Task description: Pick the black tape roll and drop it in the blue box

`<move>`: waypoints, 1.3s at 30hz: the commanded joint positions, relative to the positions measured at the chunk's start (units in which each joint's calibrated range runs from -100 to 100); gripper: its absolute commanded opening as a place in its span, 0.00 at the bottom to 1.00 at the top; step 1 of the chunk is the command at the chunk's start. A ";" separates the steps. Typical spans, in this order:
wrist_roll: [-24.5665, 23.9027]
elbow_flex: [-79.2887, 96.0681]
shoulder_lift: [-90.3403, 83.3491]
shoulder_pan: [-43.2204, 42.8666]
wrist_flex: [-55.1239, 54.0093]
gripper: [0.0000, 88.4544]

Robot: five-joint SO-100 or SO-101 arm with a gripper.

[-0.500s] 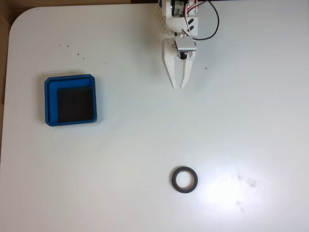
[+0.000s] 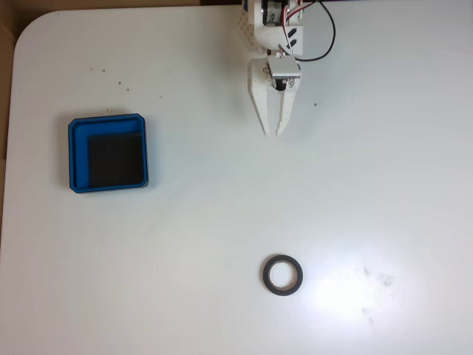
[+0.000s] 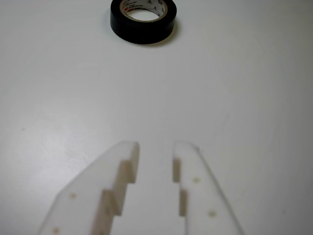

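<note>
In the fixed view the black tape roll (image 2: 265,274) lies flat on the white table, low and right of centre. The blue box (image 2: 78,155), a bright-blue tray with a black floor, sits at the left. My white gripper (image 2: 272,132) hangs near the table's top edge, pointing down the picture toward the roll and far from it. In the wrist view the roll (image 3: 142,32) lies straight ahead at the top, and my gripper (image 3: 155,149) stands narrowly open with bare table between the fingers.
The white table (image 2: 222,222) has a rounded corner at the upper left and a brown strip beyond its left edge. Small dark specks mark it near the top left and lower right. A black cable (image 2: 330,33) loops beside the arm.
The fingertips look as far apart as half a second ago. The tape roll and the box have not moved.
</note>
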 commanded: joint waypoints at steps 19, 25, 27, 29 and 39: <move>0.23 0.72 -0.02 -0.05 -0.87 0.01; 0.23 0.72 -0.02 0.54 -0.87 0.01; 0.23 0.72 0.07 0.44 -0.87 0.01; -0.03 0.72 0.07 0.54 -0.87 0.01; -0.12 0.63 0.07 0.64 -0.87 0.01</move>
